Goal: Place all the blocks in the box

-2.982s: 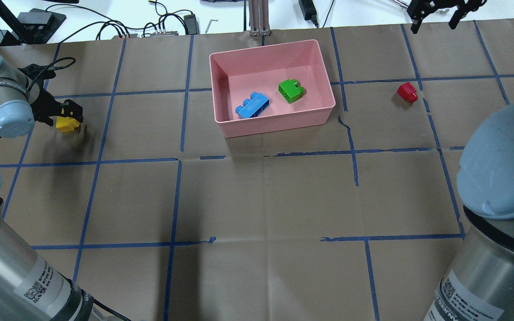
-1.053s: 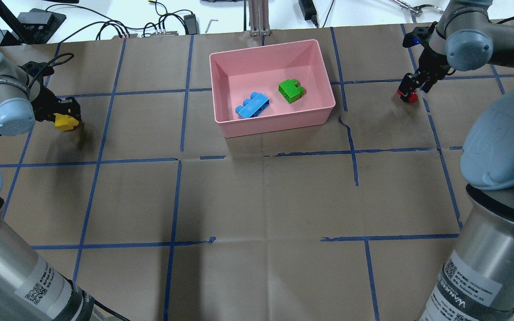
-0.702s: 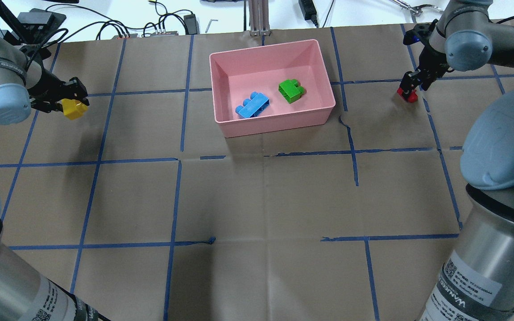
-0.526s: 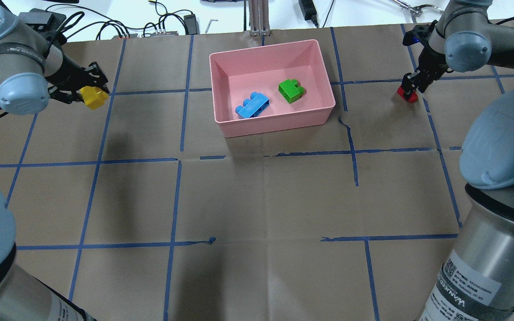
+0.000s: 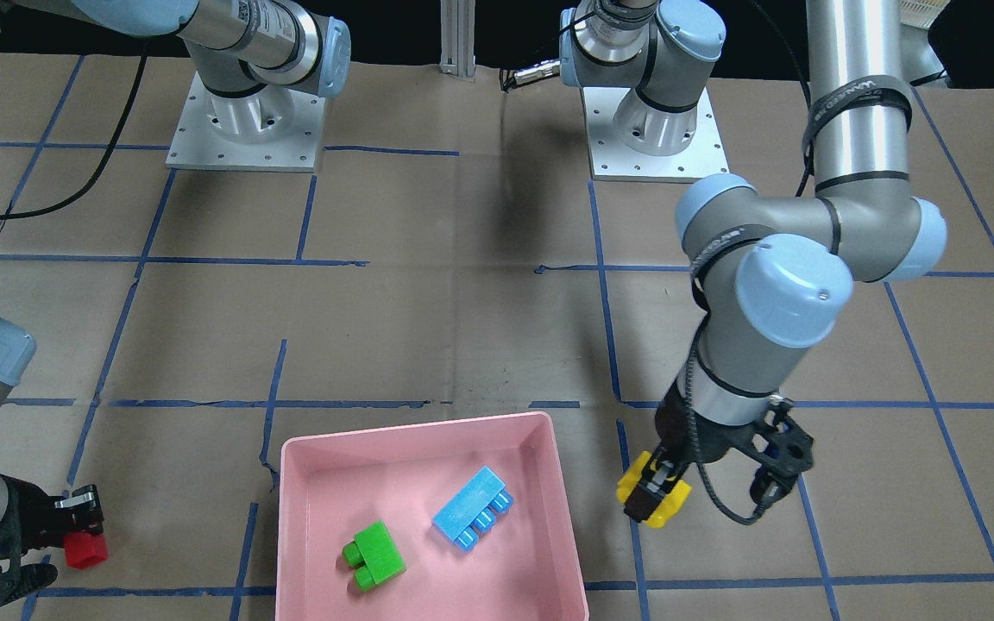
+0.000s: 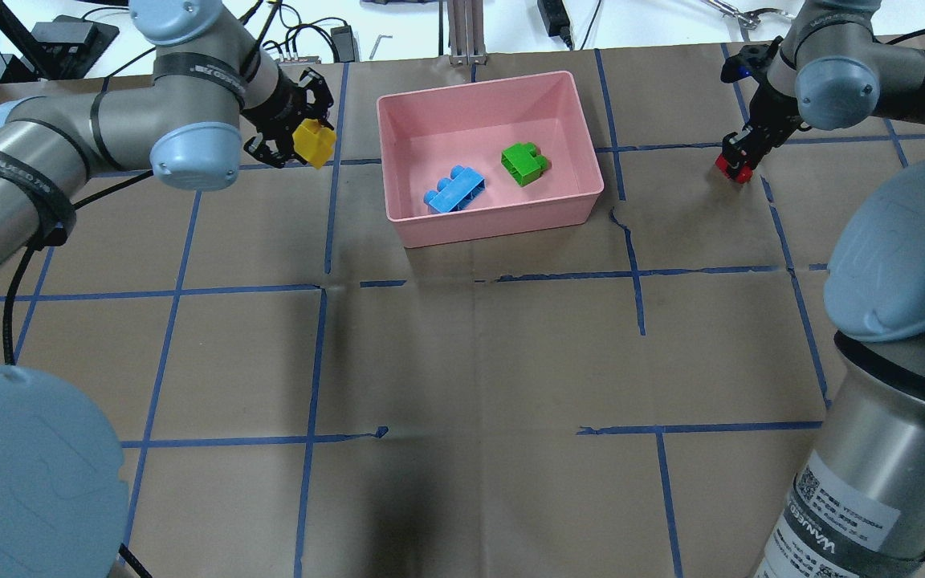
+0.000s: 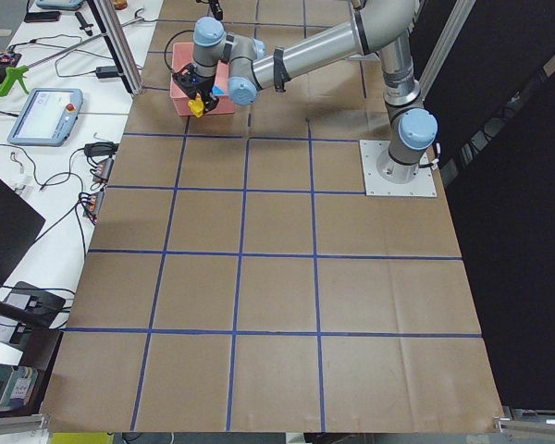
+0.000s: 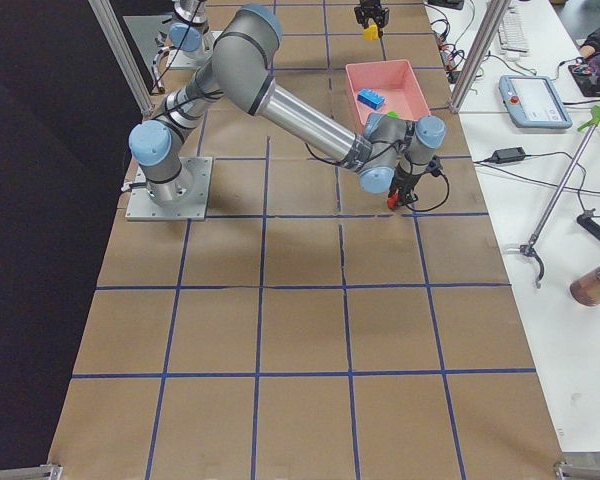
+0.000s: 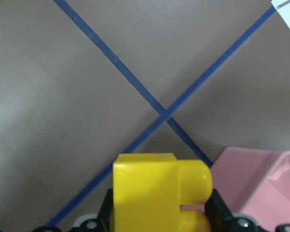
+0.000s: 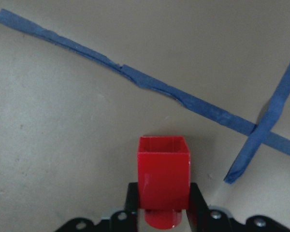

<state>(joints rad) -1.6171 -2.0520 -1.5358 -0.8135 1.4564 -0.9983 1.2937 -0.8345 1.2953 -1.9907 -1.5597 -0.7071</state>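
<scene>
The pink box [image 6: 583, 124] holds the light-blue block [image 6: 454, 189] and the green block [image 6: 523, 164]. My left gripper [image 6: 302, 136] is shut on the yellow block [image 6: 314, 144] and holds it in the air just left of the box; the block also shows in the front view [image 5: 654, 498] and the left wrist view [image 9: 157, 195]. My right gripper [image 6: 737, 156] is shut on the small red block [image 6: 732, 169] at table level, right of the box. The red block also shows in the right wrist view [image 10: 163, 181] and the front view [image 5: 84, 549].
Brown paper with blue tape lines covers the table. Cables and power bricks [image 6: 294, 44] lie beyond the far edge. The arm bases [image 5: 242, 129] stand at the robot's side. The box's far left corner [image 9: 261, 179] shows in the left wrist view.
My left gripper has lifted the yellow block and carried it right, toward the box. My right gripper came down onto the red block and has stayed there.
</scene>
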